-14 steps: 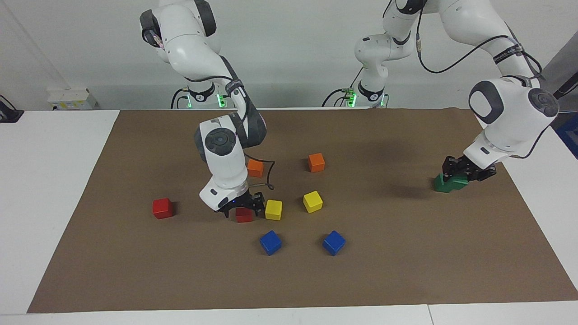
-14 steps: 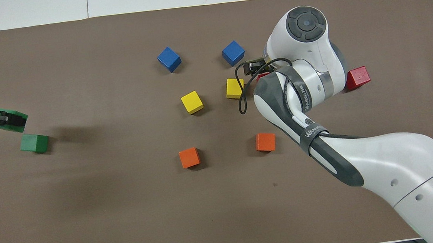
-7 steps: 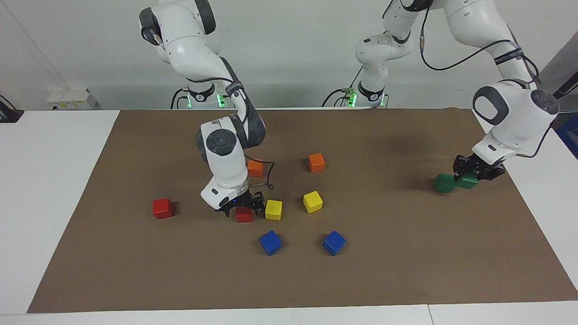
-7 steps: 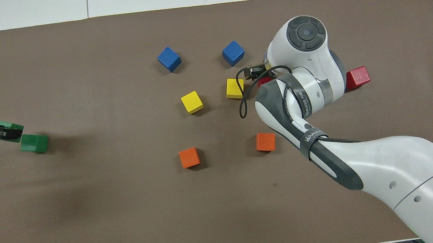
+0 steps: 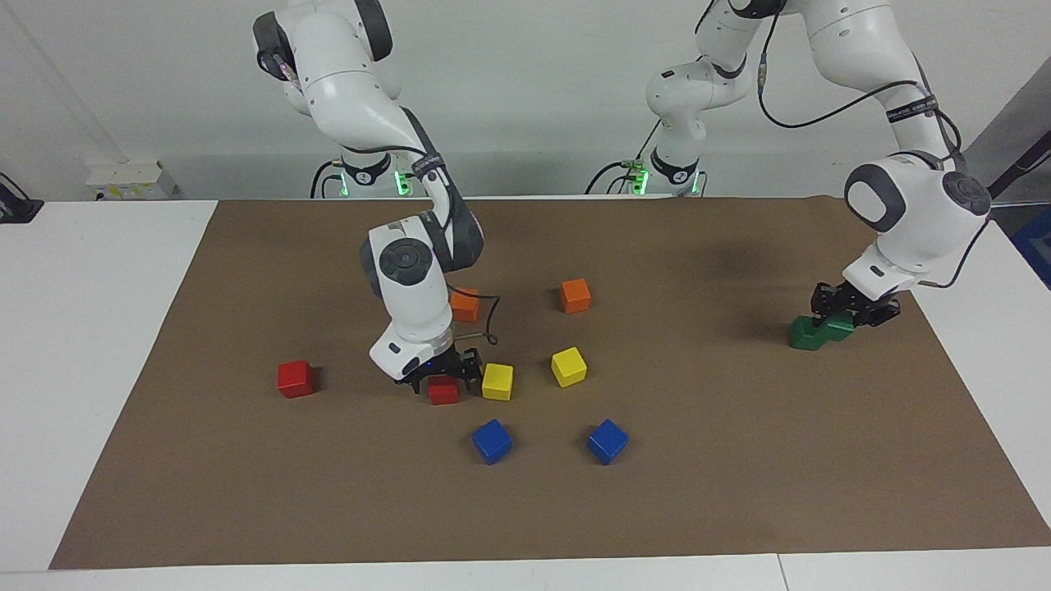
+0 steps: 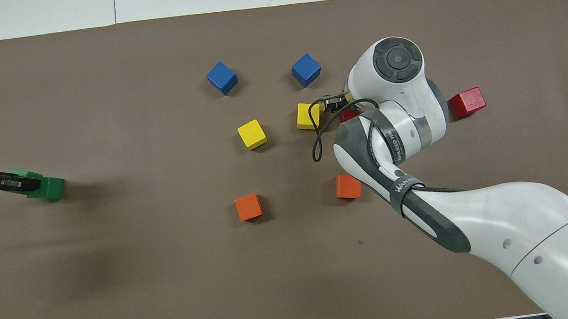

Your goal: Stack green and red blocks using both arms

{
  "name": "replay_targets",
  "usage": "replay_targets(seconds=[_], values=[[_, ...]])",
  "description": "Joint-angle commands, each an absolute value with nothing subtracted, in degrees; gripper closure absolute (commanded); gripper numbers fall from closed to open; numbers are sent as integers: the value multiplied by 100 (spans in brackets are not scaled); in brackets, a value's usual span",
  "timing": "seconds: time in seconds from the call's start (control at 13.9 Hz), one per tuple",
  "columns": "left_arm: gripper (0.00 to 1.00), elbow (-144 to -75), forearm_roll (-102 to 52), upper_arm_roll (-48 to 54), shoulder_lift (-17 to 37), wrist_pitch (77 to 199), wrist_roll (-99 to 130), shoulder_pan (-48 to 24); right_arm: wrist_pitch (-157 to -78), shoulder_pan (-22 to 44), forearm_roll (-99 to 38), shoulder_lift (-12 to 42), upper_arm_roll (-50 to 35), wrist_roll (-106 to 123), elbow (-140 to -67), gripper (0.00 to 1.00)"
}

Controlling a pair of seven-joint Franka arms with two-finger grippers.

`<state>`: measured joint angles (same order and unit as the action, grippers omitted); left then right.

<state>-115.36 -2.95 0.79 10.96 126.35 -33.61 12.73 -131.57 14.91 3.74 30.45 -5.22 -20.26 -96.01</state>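
Ten small glossy cubes of one size sit on the bench, whose white top (image 5: pixel 107 345) is covered by a matte brown mat (image 5: pixel 698 492): two dark green, two bright red, two orange, two yellow and two blue.

The two dark green cubes are at the left arm's end of the mat. One dark green cube (image 5: pixel 839 326) is clamped between the black fingers of the left gripper (image 5: pixel 854 310), partly over the other dark green cube (image 5: pixel 805 335), which rests on the mat just beside it; whether the two touch cannot be told.

The right gripper (image 5: pixel 442 376) is down at one bright red cube (image 5: pixel 443 391), its fingers standing at either side of the cube; whether they press on it cannot be told. This cube lies just beside one yellow cube (image 5: pixel 497 382). The other bright red cube (image 5: pixel 295 378) sits alone toward the right arm's end of the mat.

The second yellow cube (image 5: pixel 569 366) lies near the first. The two orange cubes (image 6: pixel 249 207) (image 6: pixel 348 186) are nearer to the robots than the yellow ones, one partly hidden by the right arm in the facing view. The two blue cubes (image 5: pixel 492 441) (image 5: pixel 607 441) are farther from the robots and turned corner-on.

Both arms are white, smooth and jointed, with dark grey caps.
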Motion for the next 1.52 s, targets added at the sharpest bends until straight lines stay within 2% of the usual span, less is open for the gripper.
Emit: replay_targets(seconds=[0.0, 0.14, 0.29, 0.43, 0.51, 0.58, 0.65, 0.79, 1.08, 1.44], values=[[100, -11865, -229, 97, 835, 12788, -3208, 1257, -13140, 1494, 396, 2944, -536, -2267, -9721, 100], [100, -11883, -229, 88, 835, 12823, -3225, 1257, -12886, 1494, 396, 2883, -527, -2434, -9572, 100], [100, -11918, -229, 88, 835, 12876, -3217, 1248, -12116, 1363, 483, 2743, -510, -2391, -9064, 100], [100, -12075, -229, 88, 800, 13120, -3252, 1248, -11734, 1013, 483, 2393, -475, -1736, -8912, 100], [96, -12207, -229, 88, 782, 13296, -3269, 1248, -11690, 698, 466, 2164, -483, -1331, -9017, 100], [23, -12347, -229, 88, 721, 13481, -3287, 1248, -11655, 468, 466, 1997, -483, -970, -9174, 100], [0, -12427, -229, 88, 712, 13596, -3305, 1265, -11585, 266, 448, 1786, -483, -601, -9393, 100], [0, -12428, -220, 88, 712, 13606, -3305, 1257, -11759, -95, 396, 1434, -483, -361, -9947, 100], [0, -12349, -220, 88, 721, 13448, -3305, 1283, -12163, -658, 369, 1134, -492, 465, -10589, 100], [0, -11384, -202, 79, 782, 12570, -3296, 1266, -12770, -677, 369, 1002, -483, 931, -11074, 100]])
